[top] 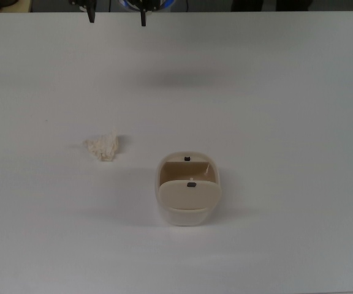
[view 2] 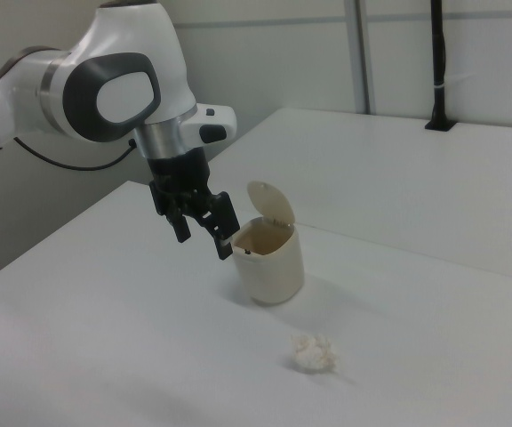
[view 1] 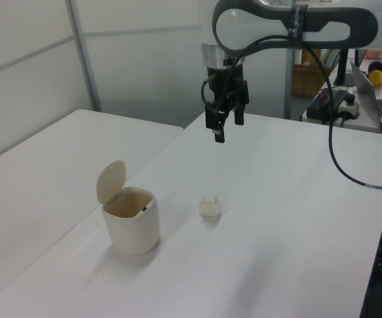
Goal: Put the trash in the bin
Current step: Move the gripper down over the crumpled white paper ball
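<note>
You are working on a plain white table (view 1: 290,199) backed by pale wall panels. The trash (view 1: 210,208) lies loose on the tabletop, near the bin (view 1: 132,228) but not touching it, at the left view's right of it; the bin stands upright with its lid (view 1: 111,181) tipped up. The gripper (view 1: 225,127) hangs above the table, apart from both, its fingers spread and holding nothing.

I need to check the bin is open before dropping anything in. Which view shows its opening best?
The top view: it looks straight down into the bin, lid flap swung up. The left view shows the opening at a slant, and the right view shows mostly the outer wall.
</note>
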Robot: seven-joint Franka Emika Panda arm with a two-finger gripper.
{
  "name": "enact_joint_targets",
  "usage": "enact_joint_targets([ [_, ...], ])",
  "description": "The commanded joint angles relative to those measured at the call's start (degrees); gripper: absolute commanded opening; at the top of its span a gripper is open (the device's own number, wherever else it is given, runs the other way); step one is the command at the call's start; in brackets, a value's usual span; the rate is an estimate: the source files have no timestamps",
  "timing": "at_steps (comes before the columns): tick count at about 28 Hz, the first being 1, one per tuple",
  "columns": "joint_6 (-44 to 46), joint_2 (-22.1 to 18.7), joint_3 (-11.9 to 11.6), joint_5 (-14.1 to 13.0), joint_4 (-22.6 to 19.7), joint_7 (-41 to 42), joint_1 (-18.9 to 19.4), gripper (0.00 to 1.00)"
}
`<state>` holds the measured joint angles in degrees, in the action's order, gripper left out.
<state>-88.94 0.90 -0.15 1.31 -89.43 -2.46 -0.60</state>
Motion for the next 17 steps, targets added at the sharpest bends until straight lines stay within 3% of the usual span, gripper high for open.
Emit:
enact_joint_targets([
  [1, -1.0, -0.1, -0.8, -1.1, -1.1, 0.3, 0.5, 1.00],
  [4, -0.8, 1.2, -0.8, -1.1, -1.0, 2.6, 0.3, 1.00],
  [9, -1.0, 4.0, -0.9, -1.0, -0.7, 13.7, -1.3, 1.00],
  [17, -6.0, 8.4, -0.8, 1.0, -1.2, 15.1, -1.6, 1.00],
])
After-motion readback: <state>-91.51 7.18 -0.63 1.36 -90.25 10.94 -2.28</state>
